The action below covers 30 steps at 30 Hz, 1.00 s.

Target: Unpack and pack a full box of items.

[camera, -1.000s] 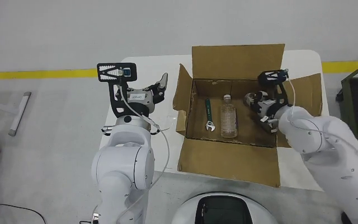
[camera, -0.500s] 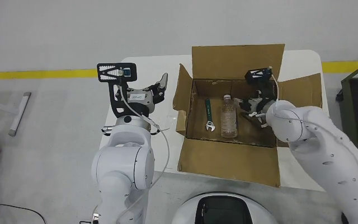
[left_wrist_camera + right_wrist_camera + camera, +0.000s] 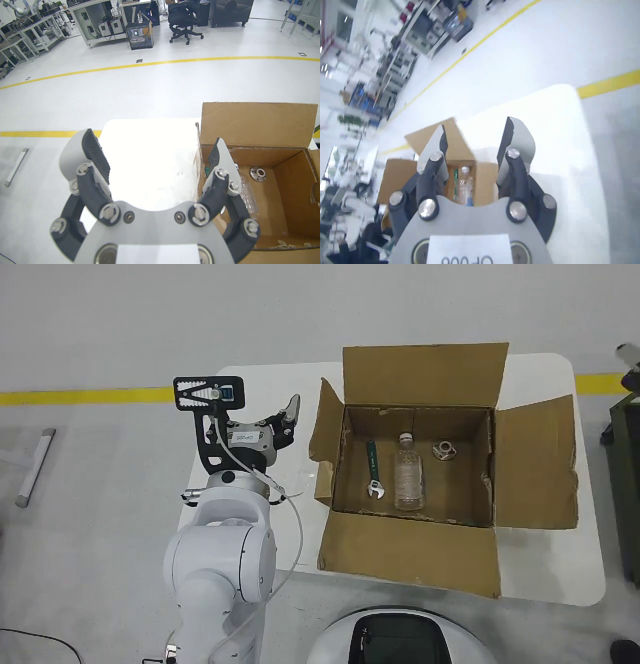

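The box (image 3: 410, 552) is plain brown cardboard with all four flaps open; the far flap stands upright, the right one lies spread on the table (image 3: 260, 384). It stands on the right part of the white table, its near flap reaching almost to the table's near edge. Three things lie on its floor, none touching another: a wrench (image 3: 372, 469) with a green handle along the left wall, handle toward the far wall and silvery head toward the near one; a clear bottle (image 3: 407, 474) on its side in the middle, cap toward the far wall; a small round metal flange (image 3: 444, 449) by the far wall, just to the right of the cap.

The left gripper (image 3: 284, 419) is over the table's left part, just outside the box's left flap; its fingers are spread wide with nothing between them. In the left wrist view bare table (image 3: 150, 150) shows in the gap, and the flange (image 3: 258, 173) and bottle (image 3: 246, 197) lie inside the box (image 3: 255, 125), well apart from the pads.

The right gripper (image 3: 477, 126) also has its fingers parted and holds nothing; it is well apart from the box (image 3: 395, 175) — bottle (image 3: 463, 182) and wrench (image 3: 455, 175) show far off, low in the gap between its fingers
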{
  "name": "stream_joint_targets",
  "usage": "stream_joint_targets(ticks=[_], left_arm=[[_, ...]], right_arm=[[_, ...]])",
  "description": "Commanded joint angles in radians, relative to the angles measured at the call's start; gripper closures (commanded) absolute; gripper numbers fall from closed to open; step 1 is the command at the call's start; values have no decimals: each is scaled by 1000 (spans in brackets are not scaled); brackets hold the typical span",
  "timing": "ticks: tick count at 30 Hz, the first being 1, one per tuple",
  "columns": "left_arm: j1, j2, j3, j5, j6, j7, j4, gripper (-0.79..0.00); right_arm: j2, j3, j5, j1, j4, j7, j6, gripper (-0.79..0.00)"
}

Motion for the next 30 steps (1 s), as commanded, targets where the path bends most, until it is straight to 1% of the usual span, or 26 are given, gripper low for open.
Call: stream_joint_targets(ticks=[1,2,6,8,11,13,16,17,19,21,24,26,28,30], left_arm=[[0,0,0,0,0,0,0,-785],[0,0,0,0,0,0,0,-785],[0,0,0,0,0,0,0,-785],[0,0,0,0,0,0,0,-785],[0,0,0,0,0,0,0,-785],[0,0,0,0,0,0,0,-785],[0,0,0,0,0,0,0,-785],[0,0,0,0,0,0,0,-785],[0,0,0,0,0,0,0,-785],[0,0,0,0,0,0,0,-785],[0,0,0,0,0,0,0,-785],[0,0,0,0,0,0,0,-785],[0,0,0,0,0,0,0,-785],[0,0,0,0,0,0,0,-785]], right_arm=[[-8,39,88,-57,69,-37,30,0],[-12,32,108,-82,91,-49,21,0],[-32,-17,360,-110,161,-27,0,0],[-38,-35,469,-106,143,-3,-49,0],[-39,-61,564,-99,116,59,-133,0],[-36,-90,597,-90,100,128,-173,0],[-27,-156,554,-69,76,223,-209,0],[-21,-190,497,-61,65,266,-214,0],[-14,-244,427,-37,51,307,-250,0],[-5,-316,299,-19,45,365,-254,0],[-1,-393,223,13,71,384,-227,0],[1,-425,177,33,83,386,-202,0],[2,-436,189,49,96,374,-194,0],[2,-420,228,62,95,346,-199,0]])
